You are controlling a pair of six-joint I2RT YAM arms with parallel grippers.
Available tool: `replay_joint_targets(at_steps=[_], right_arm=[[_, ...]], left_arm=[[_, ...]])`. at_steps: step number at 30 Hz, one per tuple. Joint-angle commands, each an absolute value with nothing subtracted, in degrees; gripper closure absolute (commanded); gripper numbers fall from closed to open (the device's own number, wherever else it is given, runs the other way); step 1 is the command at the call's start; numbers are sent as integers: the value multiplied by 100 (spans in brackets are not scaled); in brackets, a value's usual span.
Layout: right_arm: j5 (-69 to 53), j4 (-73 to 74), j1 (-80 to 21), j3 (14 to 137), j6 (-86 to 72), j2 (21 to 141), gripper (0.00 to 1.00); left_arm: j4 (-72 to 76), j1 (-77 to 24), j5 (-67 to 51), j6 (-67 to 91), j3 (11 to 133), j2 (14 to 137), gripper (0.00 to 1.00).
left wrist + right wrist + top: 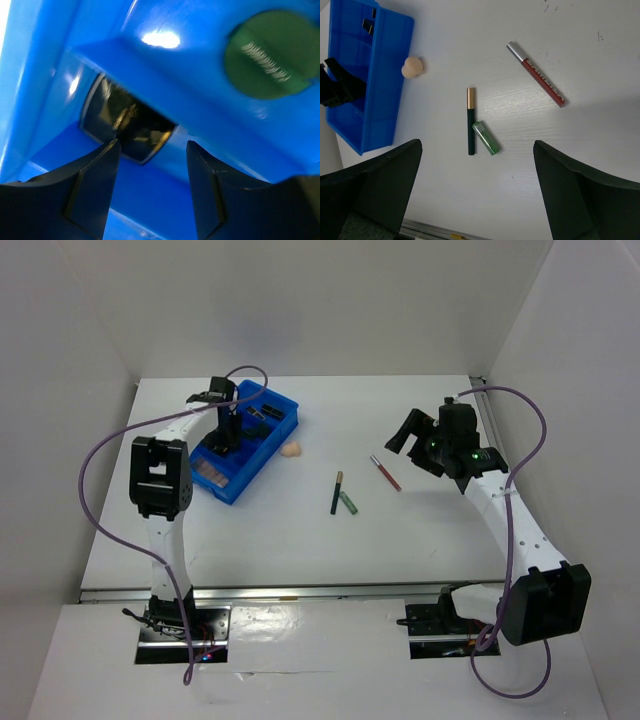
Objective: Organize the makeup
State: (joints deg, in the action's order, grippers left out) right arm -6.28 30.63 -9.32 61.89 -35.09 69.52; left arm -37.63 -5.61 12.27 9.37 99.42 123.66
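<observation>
My left gripper is open and empty, lowered inside the blue divided tray. In the left wrist view a dark square compact lies in the compartment just past my fingertips, and a dark green round compact lies one compartment over. A beige sponge sits beside the tray. A thin dark pencil with a gold cap, a short green tube and a red pencil lie on the table. My right gripper is open and empty, held high over them.
The tray also holds a brown-pink palette at its near end and dark tubes at its far end. White walls close in the table on three sides. A metal rail runs along the near edge.
</observation>
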Motion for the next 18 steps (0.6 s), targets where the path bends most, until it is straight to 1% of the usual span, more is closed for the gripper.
replay_joint_targets(at_steps=[1,2,5,6,9,11,16,18], right_arm=[[-571,2892,-896,6284,-3533,6899,0],[-571,2892,-896,6232,-3533,6899,0],[-633,2839,-896,6231,-3533,6899,0],[-633,2839,-896,6231,-3533,6899,0],[-685,2786,-896,6231,-3533,6952,0],[-686,2734,-896,6231,-3533,6952,0],[-738,2733,-896,6179,-3586,7005,0],[-738,2733,-896,6179,-3586,7005,0]], left_arm=[[-3727,-580,994,1116,10187,12480,32],[-3727,-580,906,1064,10134,12480,32],[-3866,-580,598,1011,10082,12480,38],[-3867,-580,354,898,10081,12480,42],[-4034,-580,-252,721,9950,12341,44],[-4113,-580,-438,668,9818,12182,47],[-4175,-580,-580,668,9747,11979,48],[-4175,-580,-256,781,9817,11761,47]])
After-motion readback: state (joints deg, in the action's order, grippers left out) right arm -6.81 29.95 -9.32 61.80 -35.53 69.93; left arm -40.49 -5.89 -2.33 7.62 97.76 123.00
